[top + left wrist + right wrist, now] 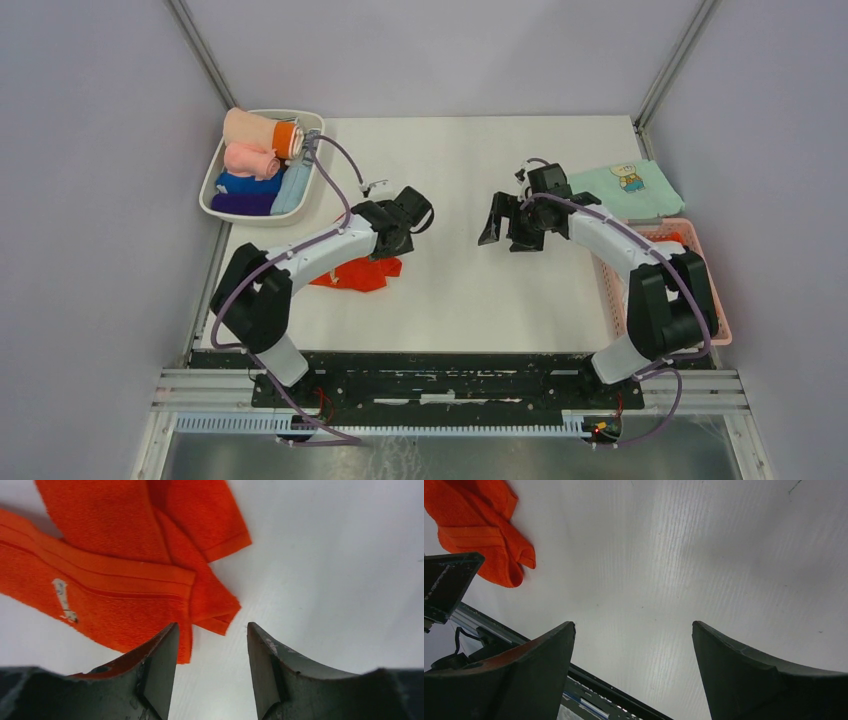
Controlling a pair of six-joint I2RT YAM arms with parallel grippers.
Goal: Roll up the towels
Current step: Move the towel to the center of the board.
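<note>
The red-orange towel [115,595] lies crumpled near the left edge of the bench [480,290], folded over itself with several hems crossing. The left gripper [211,640] hangs just over its nearest fold, jaws a modest gap apart and holding nothing; one finger overlaps the cloth's edge in the wrist view, though I cannot tell if it touches. The right gripper [634,627] is spread wide and empty above bare surface toward the middle, well apart from the towel.

The step in hand looks like spreading the towel flat before any rolling. To do it well, the left gripper should take a single layer at the hemmed corner poking out just ahead of the jaws, not the whole bunch. The right gripper should cross over and pinch an opposite corner, so the two can draw the cloth taut and lay it square. A roll started on a creased towel will come out lopsided.

Finished rolls sit in the tray [212,185] at the far left corner.
</note>
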